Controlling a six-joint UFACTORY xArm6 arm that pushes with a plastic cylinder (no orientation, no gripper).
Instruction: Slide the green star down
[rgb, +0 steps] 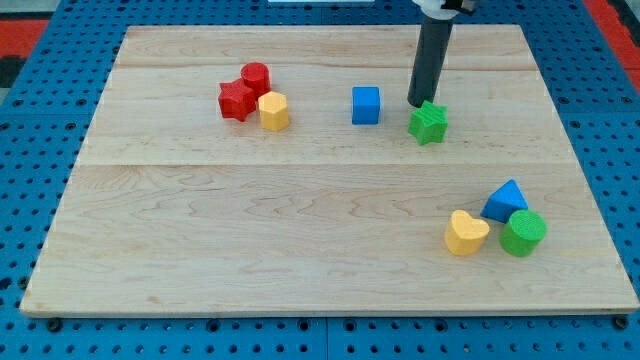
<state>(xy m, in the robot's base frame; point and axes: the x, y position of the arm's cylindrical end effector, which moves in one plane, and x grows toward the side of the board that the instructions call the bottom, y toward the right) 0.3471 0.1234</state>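
My tip (416, 104) rests against the green star (428, 122), just on its upper-left edge. No claw shows, so its state cannot be told. The star looks light and rigid, likely to twist; push through its centre across the bench (300, 250).

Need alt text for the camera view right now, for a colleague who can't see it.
My tip rests at the green star's upper-left edge on a wooden board. A blue cube sits to its left.

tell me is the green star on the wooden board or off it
On it. The green star sits flat on the wooden board, well inside its edges, with my tip touching its upper left side.
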